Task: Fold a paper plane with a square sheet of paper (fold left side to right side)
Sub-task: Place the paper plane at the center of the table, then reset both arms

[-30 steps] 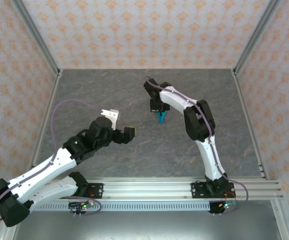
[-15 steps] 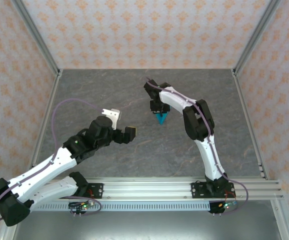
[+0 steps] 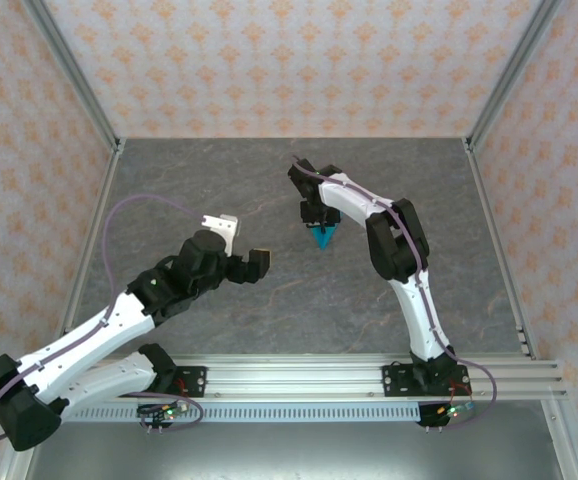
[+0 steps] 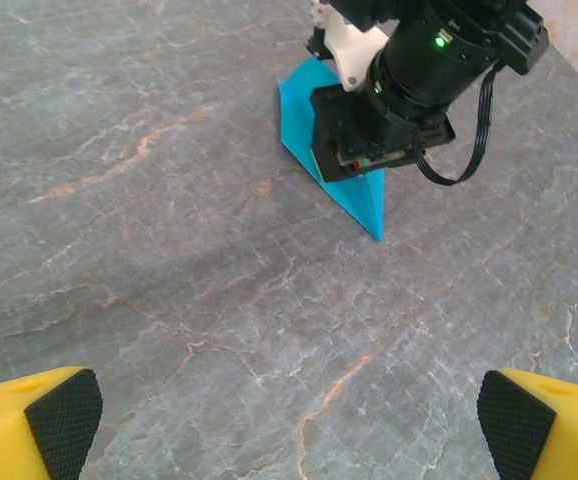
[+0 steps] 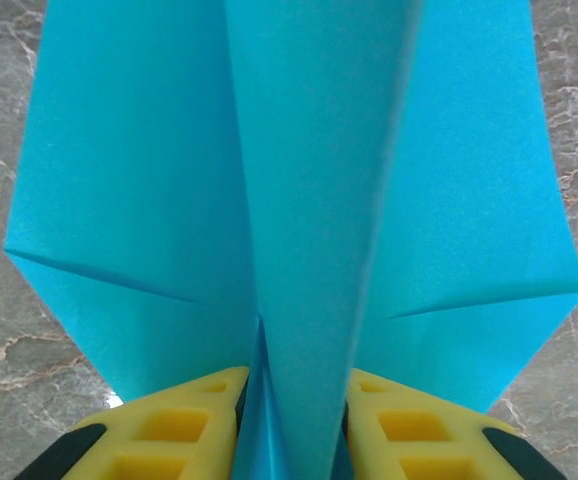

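Folding looks done: paper plane (image 3: 321, 236) sits toward 2 o'clock off table (image 3: 219, 180) centre, right gripper (image 5: 294, 392) narrow around its centre fold, can't tell if pinching; left gripper (image 3: 240, 244) gapes wide at 8 o'clock. Next, I'd guess: let go, lift clear.

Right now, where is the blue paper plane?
In the top view the paper plane lies near the middle of the grey table, just right of centre, its centre fold standing between the fingers of the right claw.
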You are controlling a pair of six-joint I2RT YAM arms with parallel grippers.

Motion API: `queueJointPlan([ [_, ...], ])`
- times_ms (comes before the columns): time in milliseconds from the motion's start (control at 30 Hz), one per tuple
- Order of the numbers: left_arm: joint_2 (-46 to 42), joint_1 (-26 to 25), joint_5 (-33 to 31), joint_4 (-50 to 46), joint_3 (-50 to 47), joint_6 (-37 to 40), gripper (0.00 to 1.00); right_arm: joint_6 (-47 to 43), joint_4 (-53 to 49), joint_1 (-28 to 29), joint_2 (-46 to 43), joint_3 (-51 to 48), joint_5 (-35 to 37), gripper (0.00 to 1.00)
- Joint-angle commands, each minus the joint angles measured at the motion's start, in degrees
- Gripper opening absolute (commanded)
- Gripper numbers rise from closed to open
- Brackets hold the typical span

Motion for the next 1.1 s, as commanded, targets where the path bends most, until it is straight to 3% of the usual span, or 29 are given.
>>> queueJointPlan([
  [0, -2.04, -0.05, -4.51, -0.44, 1.77, -0.29, 1.00, -1.10, -3.58, -0.11, -4.46, 0.37, 0.71, 0.29],
  [233, -4.73, 0.74, -14.23, -1.64, 0.85, -3.67, 1.00, -1.71, -4.32, 0.42, -8.41, -0.68, 0.45, 0.39],
  [467, -4.81, 7.81, -15.05, -1.96, 0.42, -6.41, 1.00, -1.97, -3.87, 0.82, -18.49, -5.07, 3.52, 0.44],
  [633, -5.86, 12.26, -24.27, -1.06, -0.09, -4.59, 1.00, -3.78, 6.10, 0.49, -35.60, -19.40, 9.70, 0.62],
  [867, -6.59, 14.08, -48.86, 10.98, -6.64, 1.58, 1.00, -6.86, 21.62, -4.87, -58.97, -42.85, 24.13, 0.99],
  [967, -4.86, 16.50, -52.49, 14.84, -9.57, 2.14, 1.00, -6.57, 27.00, -10.37, -64.68, -51.71, 26.88, 1.00],
  [1067, -2.18, 19.31, -51.56, 18.79, -12.48, 3.04, 1.00, -8.99, 34.44, -16.09, -70.18, -60.13, 26.23, 1.00],
])
